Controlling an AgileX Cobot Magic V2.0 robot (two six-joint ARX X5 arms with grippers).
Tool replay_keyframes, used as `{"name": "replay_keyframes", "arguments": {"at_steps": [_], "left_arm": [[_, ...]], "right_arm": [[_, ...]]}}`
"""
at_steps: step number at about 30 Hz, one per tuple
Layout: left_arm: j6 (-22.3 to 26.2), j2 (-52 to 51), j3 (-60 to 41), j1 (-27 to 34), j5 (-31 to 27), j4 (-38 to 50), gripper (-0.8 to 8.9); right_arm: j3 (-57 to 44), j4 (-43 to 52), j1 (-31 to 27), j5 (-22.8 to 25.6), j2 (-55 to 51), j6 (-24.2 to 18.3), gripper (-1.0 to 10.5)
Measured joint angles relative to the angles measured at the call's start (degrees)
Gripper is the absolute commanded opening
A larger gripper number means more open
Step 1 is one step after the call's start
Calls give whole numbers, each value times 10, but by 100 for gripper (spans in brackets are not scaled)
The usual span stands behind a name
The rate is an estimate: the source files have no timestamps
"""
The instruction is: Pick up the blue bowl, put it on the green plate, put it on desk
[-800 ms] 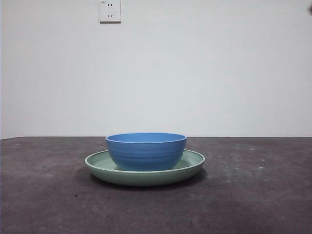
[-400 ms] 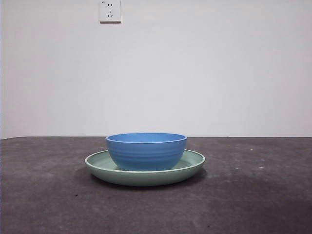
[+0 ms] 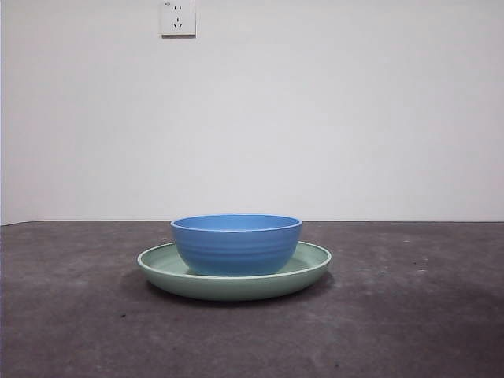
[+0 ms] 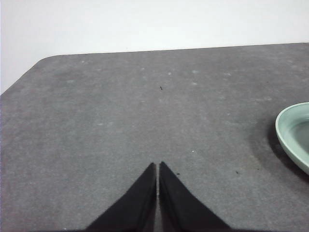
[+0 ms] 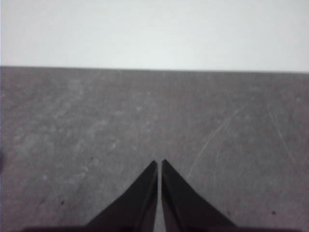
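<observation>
Left tool [image 4: 158,166]: your left wrist view showed its two jaws pressed together with nothing between them, hanging over bare tabletop [image 4: 120,111]. Only the edge of the green plate [image 4: 294,133] showed at the side of that view, well apart from the tips.

Right tool [image 5: 159,164]: its jaws were likewise closed and empty, over bare tabletop, with neither dish in its view.

Blue bowl [image 3: 236,244]: it sat upright inside the green plate [image 3: 311,264], roughly centred, with rim showing on both sides.

Green plate: it lay flat on the tabletop [image 3: 409,315] near the middle of the front view.

Far side: a plain white wall with a socket [image 3: 178,17] high up.

Stage, as I judged it: the bowl was on the plate and no arm was in the front view, so what you had left, if anything, was setting the bowl on the tabletop.

Risk for you: both tools were shut, so coming down on the bowl without opening first would have knocked the rim and not gripped it.

Risk for you: the bowl looked glossy, so a shallow pinch on the rim could have slipped.

Risk for you: a lift that was not straight up could have dragged or tipped the plate.
</observation>
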Motion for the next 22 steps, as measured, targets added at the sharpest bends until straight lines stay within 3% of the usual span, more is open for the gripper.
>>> {"name": "replay_keyframes", "arguments": {"at_steps": [22], "left_arm": [[0,0,0,0,0,0,9]], "right_arm": [[-3,-32,0,2,0,26,8]]}}
